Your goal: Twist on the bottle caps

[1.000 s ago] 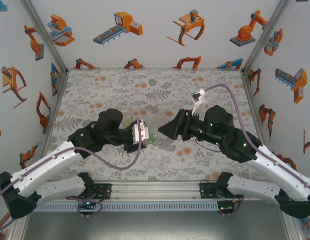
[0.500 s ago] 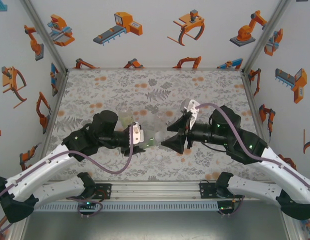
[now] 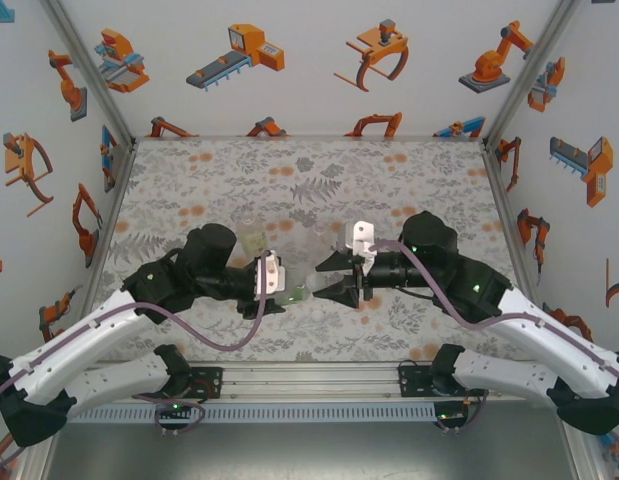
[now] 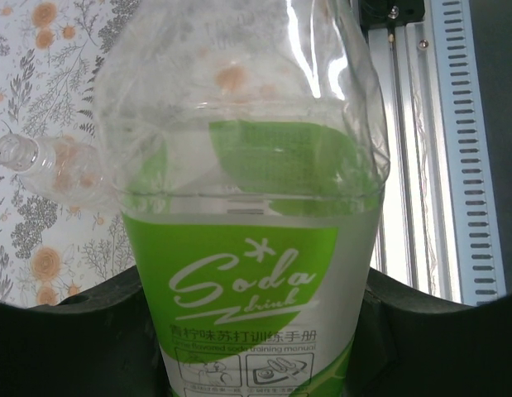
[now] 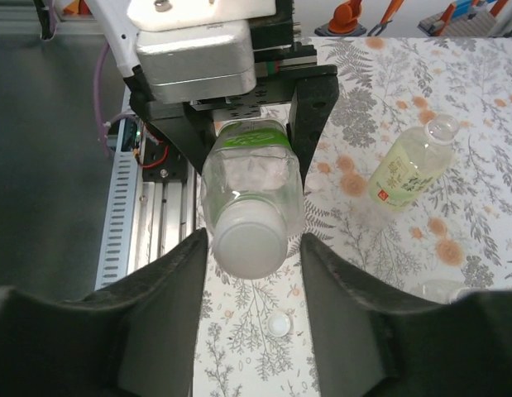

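Note:
My left gripper (image 3: 279, 288) is shut on the green-labelled bottle (image 4: 254, 273), holding it level above the table with its neck toward the right arm. In the left wrist view the dark fingers (image 4: 90, 339) press both sides of the label. A whitish bottle cap (image 5: 249, 245) sits on that bottle's neck. My right gripper (image 5: 254, 240) stands open with one finger close on each side of the cap and a thin gap left. A yellowish bottle (image 5: 407, 171) stands uncapped on the table. A colourless bottle (image 4: 42, 161) stands upright. A loose cap (image 5: 278, 324) lies on the cloth below.
The floral cloth (image 3: 219, 175) covers the table. The aluminium rail (image 3: 309, 380) runs along the near edge just below both grippers. The yellowish bottle (image 3: 254, 240) stands just behind the left wrist. Walls with orange robot prints close in three sides.
My right gripper has swung round, moved left onto the bottle's neck, and its jaws have narrowed around the cap. The left gripper has stayed shut on the green bottle.

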